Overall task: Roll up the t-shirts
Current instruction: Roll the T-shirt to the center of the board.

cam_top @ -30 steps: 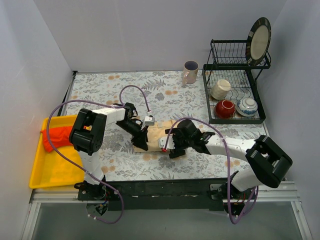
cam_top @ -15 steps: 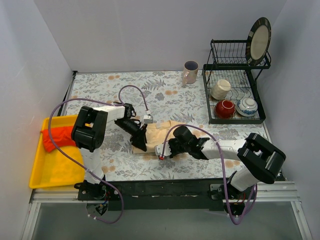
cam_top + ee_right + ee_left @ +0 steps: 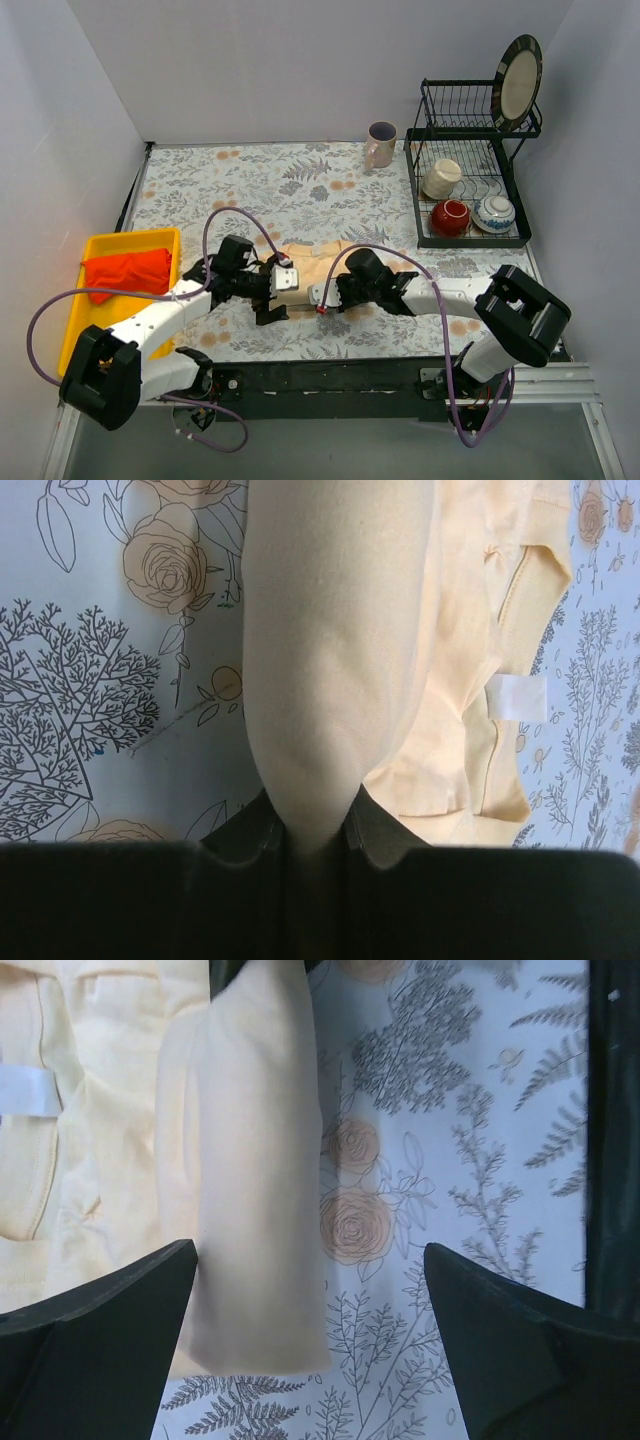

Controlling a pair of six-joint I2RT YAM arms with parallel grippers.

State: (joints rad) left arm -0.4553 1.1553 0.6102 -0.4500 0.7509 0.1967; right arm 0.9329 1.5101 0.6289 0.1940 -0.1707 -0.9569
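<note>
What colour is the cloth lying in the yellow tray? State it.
Bright orange-red cloth, plain, in the yellow tray; clearest in the top external view.

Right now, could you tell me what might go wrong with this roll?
1. The right hand pinches only one end of the shirt while the left hand is open, so the far end may loosen.
2. The collar part with the white label lies unrolled beside the roll, so it may be left out or bunch.

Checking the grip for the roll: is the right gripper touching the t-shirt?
Touching. In the right wrist view, the rolled fold of the t-shirt narrows into the right gripper and is pinched between its two fingers.
</note>
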